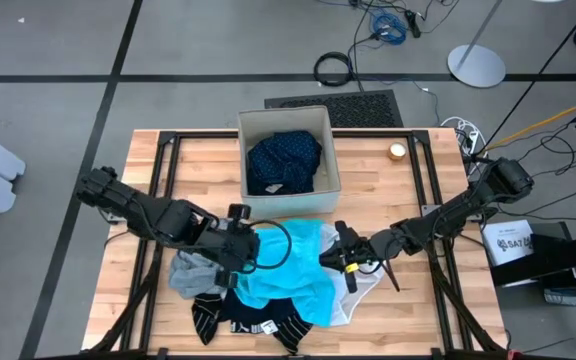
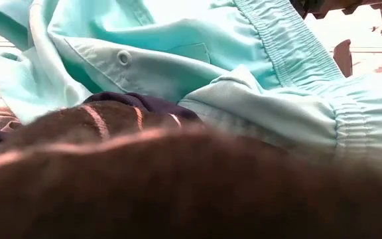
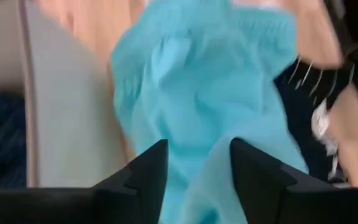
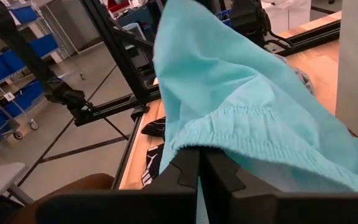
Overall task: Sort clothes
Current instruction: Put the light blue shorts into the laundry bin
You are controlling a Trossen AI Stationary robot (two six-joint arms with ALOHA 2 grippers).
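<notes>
At the near-centre of the wooden slatted table (image 1: 178, 165), the bright turquoise shorts are held up between both arms. Left gripper (image 1: 245, 243) sits at the shorts' left edge; in the left wrist view its two dark fingers (image 3: 146, 169) stand apart with turquoise cloth bunched in the gap, so the claw is open around the fabric, not pinched. Right gripper (image 1: 344, 255) is at the shorts' right edge; the right wrist view shows its fingers (image 4: 185, 171) pressed together on the shorts' gathered elastic waistband (image 4: 241, 118), lifting a fold.

Grey soft top (image 1: 190, 272) lies crumpled just left of the shorts, under the left gripper. A black white-striped garment lies along the near edge, partly under the shorts. White sheer piece (image 1: 365, 286) peeks out beneath the right gripper. Navy dotted garment (image 1: 283, 160) sits inside the beige square fabric box (image 1: 330, 150) at the table's far middle.
</notes>
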